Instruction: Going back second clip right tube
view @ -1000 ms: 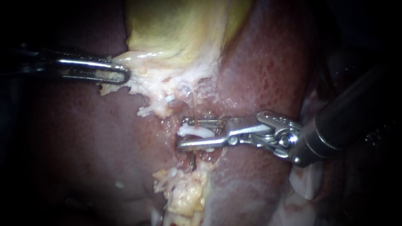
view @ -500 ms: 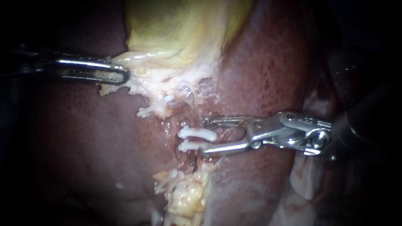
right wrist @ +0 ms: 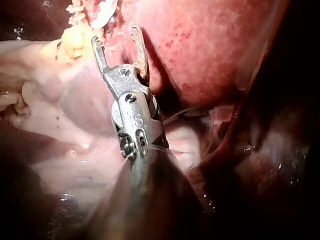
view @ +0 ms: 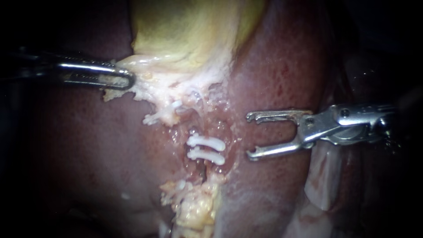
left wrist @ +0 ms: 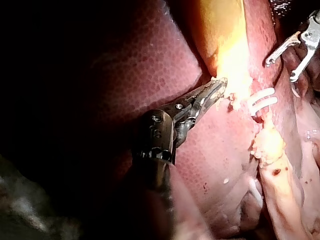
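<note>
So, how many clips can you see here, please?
2: the upper clip and the lower clip, side by side, just left of the right instrument's open jaws. White bits nearer the gallbladder may be more; I cannot tell.

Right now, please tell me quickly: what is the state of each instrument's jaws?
Left instrument: jaws shut on pale tissue at the gallbladder edge.
Right instrument: jaws open, holding nothing, apart from the clips.

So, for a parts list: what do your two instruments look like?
My left instrument has long, slim, silvery jaws with ridged inner faces on a dark hinged wrist and shaft. My right instrument has two thin, bright metal jaws with small hooked tips, a shiny pinned joint, then a dark shaft.
</note>
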`<state>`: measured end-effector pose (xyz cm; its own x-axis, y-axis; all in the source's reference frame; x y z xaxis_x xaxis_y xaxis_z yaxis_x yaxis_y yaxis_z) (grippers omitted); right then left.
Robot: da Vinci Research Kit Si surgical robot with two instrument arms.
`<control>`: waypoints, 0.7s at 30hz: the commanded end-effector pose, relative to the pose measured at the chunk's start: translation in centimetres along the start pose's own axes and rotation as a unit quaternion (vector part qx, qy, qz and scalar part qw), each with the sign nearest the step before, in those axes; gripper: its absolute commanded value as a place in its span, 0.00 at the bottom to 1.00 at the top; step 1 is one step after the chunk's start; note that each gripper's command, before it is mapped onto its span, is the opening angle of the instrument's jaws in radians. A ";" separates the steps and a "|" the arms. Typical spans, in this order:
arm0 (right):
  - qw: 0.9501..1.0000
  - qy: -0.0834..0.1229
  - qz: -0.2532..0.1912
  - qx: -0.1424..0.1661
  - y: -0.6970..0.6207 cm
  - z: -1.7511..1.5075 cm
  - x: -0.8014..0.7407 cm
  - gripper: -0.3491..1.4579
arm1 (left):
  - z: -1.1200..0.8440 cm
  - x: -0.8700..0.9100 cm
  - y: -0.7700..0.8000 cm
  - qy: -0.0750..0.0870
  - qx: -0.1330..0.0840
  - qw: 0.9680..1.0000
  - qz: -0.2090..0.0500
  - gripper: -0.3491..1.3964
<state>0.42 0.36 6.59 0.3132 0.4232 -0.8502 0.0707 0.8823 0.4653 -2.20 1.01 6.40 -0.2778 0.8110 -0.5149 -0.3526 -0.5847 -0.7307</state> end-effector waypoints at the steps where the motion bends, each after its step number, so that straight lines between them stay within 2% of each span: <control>1: 1.000 -0.001 -0.002 0.000 0.00 -0.01 0.01 0.47 | 0.01 0.00 0.00 0.000 0.001 1.000 0.000 0.00; 8: 1.000 -0.025 -0.019 0.003 -0.03 -0.02 0.02 0.47 | 0.10 -0.01 0.01 0.001 0.004 1.000 0.000 0.00; 21: 0.999 -0.027 -0.031 0.004 -0.06 -0.02 0.03 0.47 | 0.47 -0.18 -0.14 0.000 0.004 1.000 0.005 0.00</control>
<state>0.40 0.32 6.53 0.3584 0.3566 -0.8628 0.0986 0.9046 0.4148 -2.53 0.94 6.81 -0.2813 0.8042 -0.5236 -0.3552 -0.5941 -0.7217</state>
